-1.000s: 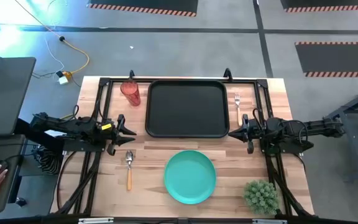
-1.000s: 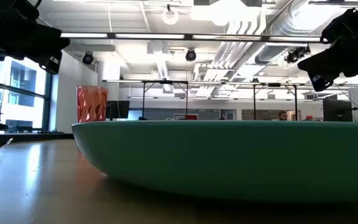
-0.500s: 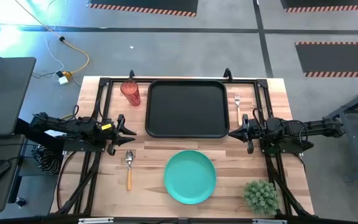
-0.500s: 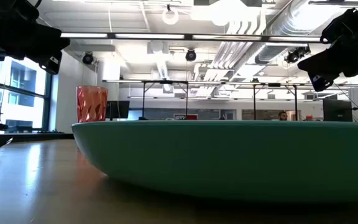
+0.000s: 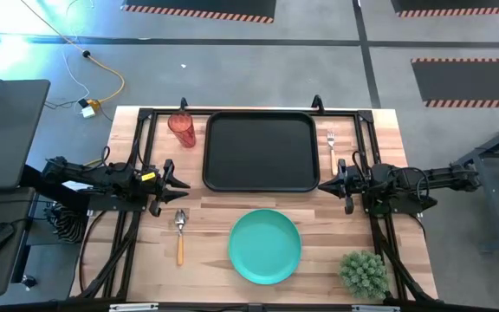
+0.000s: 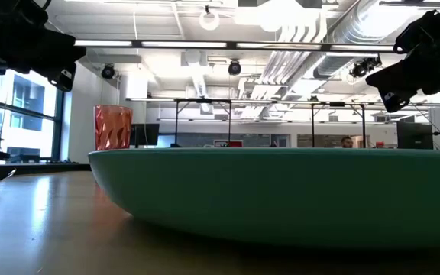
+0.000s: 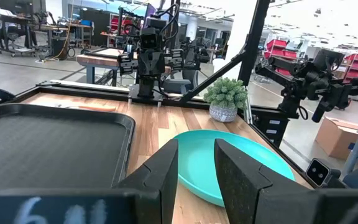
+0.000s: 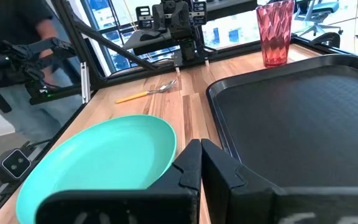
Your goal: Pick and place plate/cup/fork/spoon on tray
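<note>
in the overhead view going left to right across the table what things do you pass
Wood-handled metal spoon → translucent red cup → black rectangular tray → wood-handled metal fork → green potted plant.

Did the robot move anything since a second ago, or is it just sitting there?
On the table nothing changed. The left gripper and right gripper wait at the same spots beside the tray, holding nothing. The plate, cup, fork and spoon lie where they were, all off the tray. Only a person's hand at the desk left of the table went out of view.
</note>
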Motion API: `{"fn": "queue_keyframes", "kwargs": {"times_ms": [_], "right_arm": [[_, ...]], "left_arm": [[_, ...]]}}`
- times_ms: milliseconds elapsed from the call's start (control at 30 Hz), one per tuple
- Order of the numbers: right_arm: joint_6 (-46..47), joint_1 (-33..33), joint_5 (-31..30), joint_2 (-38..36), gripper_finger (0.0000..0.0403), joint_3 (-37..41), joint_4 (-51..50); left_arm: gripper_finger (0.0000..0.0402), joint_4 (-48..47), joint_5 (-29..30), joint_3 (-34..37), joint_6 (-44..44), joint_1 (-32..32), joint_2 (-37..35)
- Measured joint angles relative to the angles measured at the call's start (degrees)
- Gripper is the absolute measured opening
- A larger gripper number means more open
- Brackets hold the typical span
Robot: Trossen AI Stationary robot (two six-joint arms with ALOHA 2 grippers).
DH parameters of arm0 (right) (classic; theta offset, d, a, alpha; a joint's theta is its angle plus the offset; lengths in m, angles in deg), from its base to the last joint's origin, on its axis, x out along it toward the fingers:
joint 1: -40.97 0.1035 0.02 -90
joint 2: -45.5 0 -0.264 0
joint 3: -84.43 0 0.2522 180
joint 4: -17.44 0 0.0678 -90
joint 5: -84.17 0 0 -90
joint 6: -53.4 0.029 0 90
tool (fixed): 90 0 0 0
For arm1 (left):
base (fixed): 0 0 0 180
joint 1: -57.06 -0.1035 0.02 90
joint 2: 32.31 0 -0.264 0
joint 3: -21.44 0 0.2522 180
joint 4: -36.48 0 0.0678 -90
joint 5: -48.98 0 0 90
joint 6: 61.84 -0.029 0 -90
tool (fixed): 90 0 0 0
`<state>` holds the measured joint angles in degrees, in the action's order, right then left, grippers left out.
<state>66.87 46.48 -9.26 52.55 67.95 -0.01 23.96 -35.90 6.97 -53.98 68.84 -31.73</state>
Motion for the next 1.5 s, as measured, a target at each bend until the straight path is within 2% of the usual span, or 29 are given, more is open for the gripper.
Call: {"fn": "queue_keyframes", "kwargs": {"times_ms": [1100, 1500], "right_arm": [[0.0, 0.0, 0.0, 0.0, 0.0000, 0.0, 0.0], [0.0, 0.0, 0.0, 0.0, 0.0000, 0.0, 0.0]], "left_arm": [[0.0094, 0.3, 1.6, 0.0, 0.0, 0.0, 0.0], [0.0094, 0.3, 1.5, 0.0, 4.1, 0.0, 0.0]]}}
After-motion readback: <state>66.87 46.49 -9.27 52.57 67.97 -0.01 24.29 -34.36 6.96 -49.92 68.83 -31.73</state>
